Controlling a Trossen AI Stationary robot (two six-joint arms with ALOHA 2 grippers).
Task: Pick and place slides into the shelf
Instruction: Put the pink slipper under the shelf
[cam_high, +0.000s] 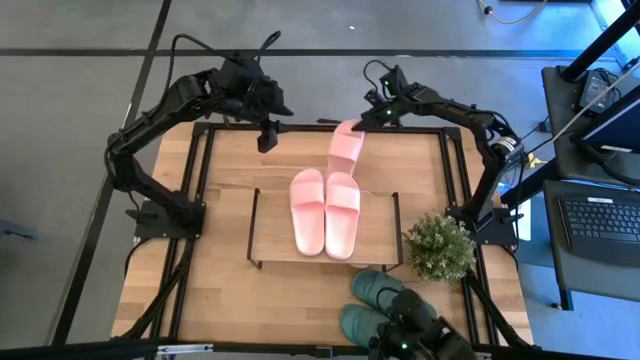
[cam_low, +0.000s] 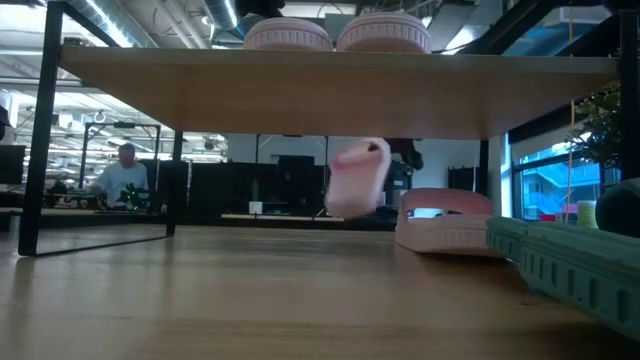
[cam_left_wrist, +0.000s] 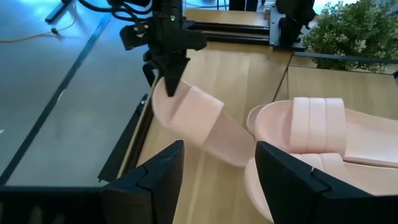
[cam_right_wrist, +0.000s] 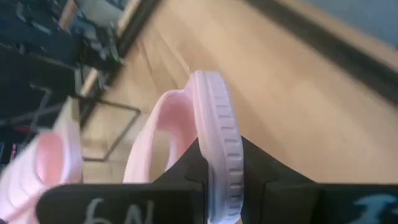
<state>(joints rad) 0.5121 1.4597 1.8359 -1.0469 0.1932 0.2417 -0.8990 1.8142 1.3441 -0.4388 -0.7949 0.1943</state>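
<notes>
Two light pink slides (cam_high: 325, 212) lie side by side on the shelf's top board (cam_high: 275, 240); the low view shows them from below the board's edge (cam_low: 288, 35). My right gripper (cam_high: 372, 120) is over the table's far edge, shut on a third pink slide (cam_high: 347, 148). A fourth pink slide (cam_low: 445, 225) rests sole-down on the table under the shelf. Two dark green slides (cam_high: 372, 300) lie on the table near its near edge. My left gripper (cam_high: 268, 138) hangs open at the far edge, left of the held slide, touching nothing. My right gripper pinches the held slide between its two fingers by the ribbed rim of the sole (cam_right_wrist: 219, 163), at the slide's far end (cam_left_wrist: 166, 99). The fingers come from the right, slanting down. The slide hangs slanting below them, lifted clear of the table (cam_low: 357, 180).
A potted plant (cam_high: 440, 246) stands right of the shelf. Black frame rails (cam_high: 200, 180) run along the table's sides. Bare wood lies left of the shelf. A person (cam_low: 125, 175) sits far off in the room.
</notes>
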